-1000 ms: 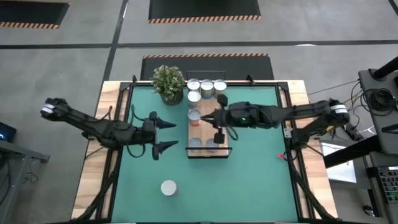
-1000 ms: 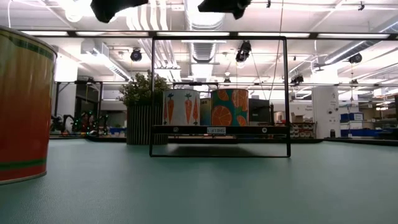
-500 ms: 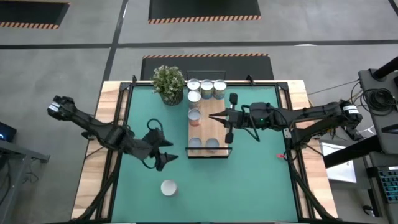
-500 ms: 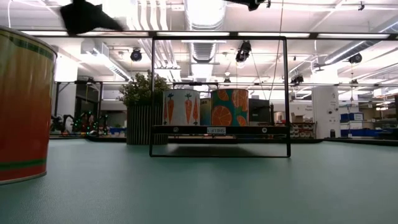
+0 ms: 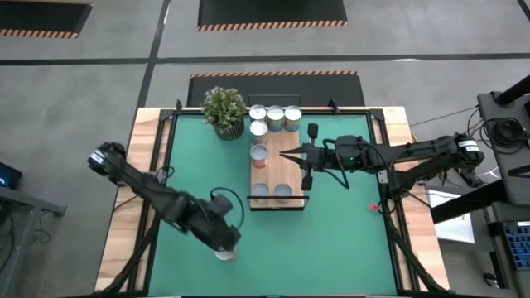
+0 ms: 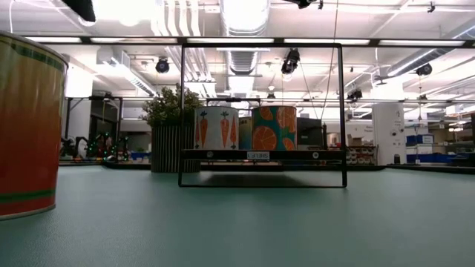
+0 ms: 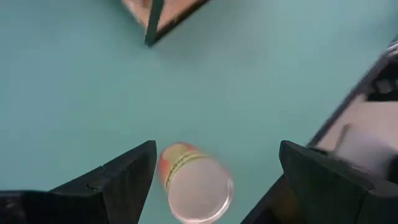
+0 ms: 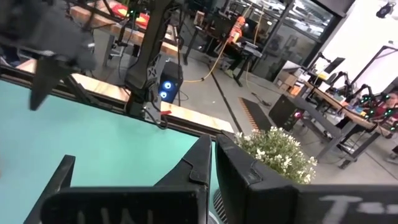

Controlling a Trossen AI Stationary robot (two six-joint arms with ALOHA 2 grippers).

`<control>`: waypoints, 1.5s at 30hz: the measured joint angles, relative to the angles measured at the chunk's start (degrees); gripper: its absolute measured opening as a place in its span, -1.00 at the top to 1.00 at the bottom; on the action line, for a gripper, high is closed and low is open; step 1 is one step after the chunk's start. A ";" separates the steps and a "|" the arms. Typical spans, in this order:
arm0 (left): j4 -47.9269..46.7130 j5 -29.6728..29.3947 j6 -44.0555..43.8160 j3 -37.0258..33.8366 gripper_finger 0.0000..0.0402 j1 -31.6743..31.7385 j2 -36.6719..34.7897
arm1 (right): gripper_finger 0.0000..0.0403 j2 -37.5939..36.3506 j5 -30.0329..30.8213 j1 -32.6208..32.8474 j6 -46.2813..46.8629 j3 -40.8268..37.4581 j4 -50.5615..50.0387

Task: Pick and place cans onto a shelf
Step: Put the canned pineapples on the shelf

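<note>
Near the front left of the table (image 5: 348,240), the left hand (image 5: 225,237) hangs over a lone can (image 5: 224,252) standing on the green mat (image 5: 331,215), its fingers (image 7: 121,177) spread wide to either side of it without touching. Toward the middle, the shelf (image 5: 279,161) carries seven cans. At its back four of them cluster beside the potted plant (image 5: 224,110). At the shelf's right edge, the right hand (image 5: 284,155) hovers with fingers pressed together, holding nothing.

Bright even overhead light, glaring ceiling lamps (image 6: 241,11) in low view — left wrist view motion-blurred
</note>
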 joint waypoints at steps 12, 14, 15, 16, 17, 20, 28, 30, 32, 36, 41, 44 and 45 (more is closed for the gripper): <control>-12.06 4.41 -10.06 15.71 -0.60 -3.37 16.77 | 0.94 0.00 -0.04 0.00 -1.33 0.00 0.02; -12.57 4.34 -11.11 16.55 -0.60 -4.06 18.03 | 0.94 0.00 -0.04 0.00 -1.30 0.00 0.00; -12.54 4.34 -11.72 16.69 -0.60 -4.39 18.52 | 0.94 0.00 -0.04 0.00 -1.31 0.00 -0.02; -12.58 4.32 -12.61 16.77 -0.60 -4.66 18.90 | 0.94 0.00 -0.04 0.00 -1.30 0.00 -0.04; -12.61 4.30 -13.50 16.79 -0.60 -4.96 19.12 | 0.94 0.00 -0.04 0.00 -1.23 0.00 -0.04; -12.88 4.14 -17.17 16.78 -0.60 -5.68 19.82 | 0.94 0.00 -0.04 0.00 -0.52 0.00 -0.33; -13.96 4.08 -21.61 16.68 -0.70 -6.61 21.36 | 0.94 -0.42 -0.07 0.11 0.73 0.00 -2.21; -13.98 4.08 -22.03 16.68 -0.80 -6.69 21.36 | 0.94 -0.42 -0.04 0.11 0.85 0.00 -2.23; -13.90 4.10 -22.01 16.68 -0.90 -6.91 21.36 | 0.94 -0.42 -0.04 0.11 0.87 0.00 -2.27; -13.67 4.10 -22.42 16.66 -0.97 -7.76 21.36 | 0.94 -0.42 -0.04 0.11 1.08 0.00 -2.74; -15.15 3.80 -23.78 16.36 -0.89 -7.82 21.38 | 0.94 -0.42 -0.04 0.11 1.11 0.00 -2.69; -15.01 2.62 -24.51 15.61 -0.86 -7.84 21.38 | 0.94 -0.42 -0.04 0.11 1.22 0.00 -2.68; -15.00 2.61 -24.82 15.24 -0.86 -7.88 21.38 | 0.94 -0.42 -0.04 0.11 1.22 0.00 -2.67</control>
